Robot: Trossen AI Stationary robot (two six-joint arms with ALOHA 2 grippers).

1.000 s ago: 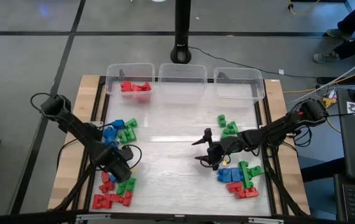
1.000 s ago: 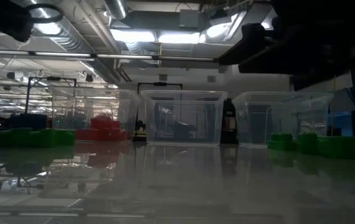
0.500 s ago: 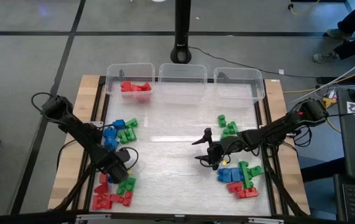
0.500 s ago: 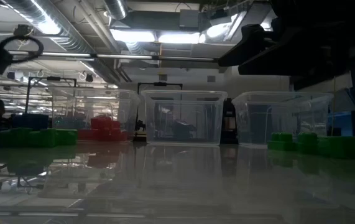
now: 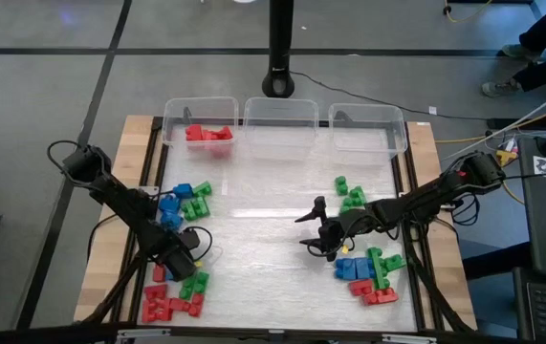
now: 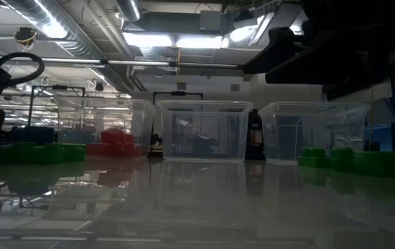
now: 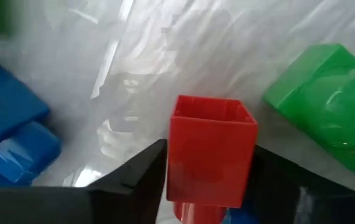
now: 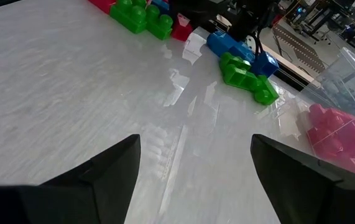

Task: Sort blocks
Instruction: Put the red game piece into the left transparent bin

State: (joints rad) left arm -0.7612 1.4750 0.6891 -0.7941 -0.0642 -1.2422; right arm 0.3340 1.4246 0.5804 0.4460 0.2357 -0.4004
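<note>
Blocks lie in two heaps on the white table [image 5: 263, 239]. On the left, a red block [image 7: 211, 155] stands between the two fingers of the left gripper [image 5: 179, 263], which sit against its two sides; the jaws are about half closed and look to be gripping it. This gripper is low over the left heap, between the blue and green blocks [image 5: 185, 201] farther up the table and the red cluster [image 5: 169, 304] near the front edge. In the left wrist view a green block [image 7: 326, 99] lies just beside the red one on one side, and blue blocks [image 7: 9, 134] lie on the other.

The right heap [image 5: 368, 268] holds blue, green and red blocks, with a few more green ones [image 5: 349, 194] farther back. The right gripper [image 5: 316, 229] hangs over bare table just left of this heap, its jaws wide apart and empty.

Three clear bins stand in a row along the far edge. The left bin [image 5: 199, 119] holds several red blocks [image 5: 207, 133]; the middle bin [image 5: 280, 117] and the right bin [image 5: 368, 122] show no blocks.
</note>
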